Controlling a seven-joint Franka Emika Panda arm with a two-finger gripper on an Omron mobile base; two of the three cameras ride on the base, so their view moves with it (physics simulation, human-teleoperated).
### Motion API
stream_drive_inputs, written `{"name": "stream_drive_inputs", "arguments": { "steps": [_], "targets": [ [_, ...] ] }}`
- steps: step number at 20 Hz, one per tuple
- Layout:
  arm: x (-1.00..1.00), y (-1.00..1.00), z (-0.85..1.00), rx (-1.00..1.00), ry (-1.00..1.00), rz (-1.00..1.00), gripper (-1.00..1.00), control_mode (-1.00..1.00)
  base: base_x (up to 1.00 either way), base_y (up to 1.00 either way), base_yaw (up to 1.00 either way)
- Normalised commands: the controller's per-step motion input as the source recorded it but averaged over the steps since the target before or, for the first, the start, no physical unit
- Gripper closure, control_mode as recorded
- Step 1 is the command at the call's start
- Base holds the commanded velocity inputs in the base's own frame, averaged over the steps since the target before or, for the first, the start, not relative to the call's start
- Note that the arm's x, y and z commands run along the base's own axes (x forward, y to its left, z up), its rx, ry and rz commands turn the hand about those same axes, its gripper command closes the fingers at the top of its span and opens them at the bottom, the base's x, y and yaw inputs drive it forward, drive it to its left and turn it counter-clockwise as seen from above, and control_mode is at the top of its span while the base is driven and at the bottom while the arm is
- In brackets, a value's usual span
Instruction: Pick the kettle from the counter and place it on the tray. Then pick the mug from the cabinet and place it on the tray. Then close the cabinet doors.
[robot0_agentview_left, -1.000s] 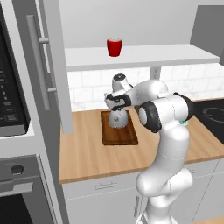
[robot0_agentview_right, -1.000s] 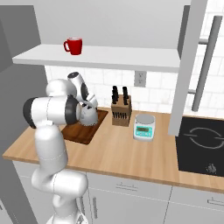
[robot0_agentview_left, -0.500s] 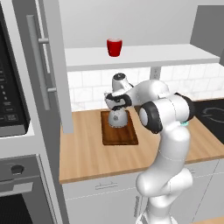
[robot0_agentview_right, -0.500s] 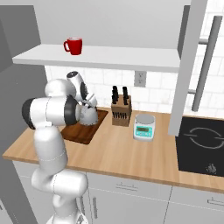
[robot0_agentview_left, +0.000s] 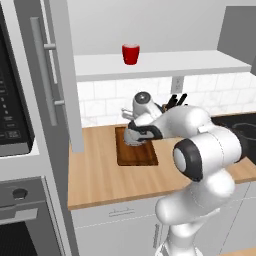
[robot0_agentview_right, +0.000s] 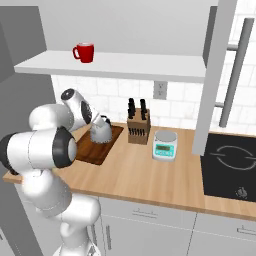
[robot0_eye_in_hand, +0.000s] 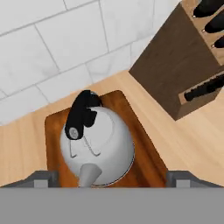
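The silver-grey kettle stands upright on the dark wooden tray, its dark handle on top. My gripper hovers right above it, open, one fingertip well off each side of the kettle and touching nothing. From the base views the kettle sits at the back end of the tray under my hand. The red mug stands on the white shelf of the open cabinet. Both cabinet doors stand swung outward.
A knife block stands just right of the tray, close to the kettle, and a white-teal scale beyond it. A black cooktop lies at the counter's right end. An oven column rises at the left.
The jaws have spread apart and let go of the kettle, which stays on the tray. The arm has clearly moved.
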Motion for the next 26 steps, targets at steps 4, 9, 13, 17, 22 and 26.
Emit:
{"name": "stream_drive_inputs", "arguments": {
  "steps": [4,9,13,17,22,26],
  "targets": [
    [-1.00,0.01,1.00,0.00,-0.27,0.00,-1.00,-1.00,0.00,0.00,0.00],
    [-1.00,0.03,1.00,0.00,-0.14,0.00,-1.00,-1.00,0.00,0.00,0.00],
    [-0.93,0.00,1.00,-0.01,-0.01,0.00,-1.00,-1.00,0.00,0.00,0.00],
    [-0.64,0.00,0.98,0.00,0.02,0.00,-1.00,-1.00,0.00,0.00,0.00],
    [-0.02,0.00,0.14,0.00,0.08,0.00,-1.00,-1.00,0.00,0.00,0.00],
    [-0.03,0.08,0.05,0.00,0.00,0.01,-1.00,-1.00,0.00,0.00,0.00]
  ]
}}
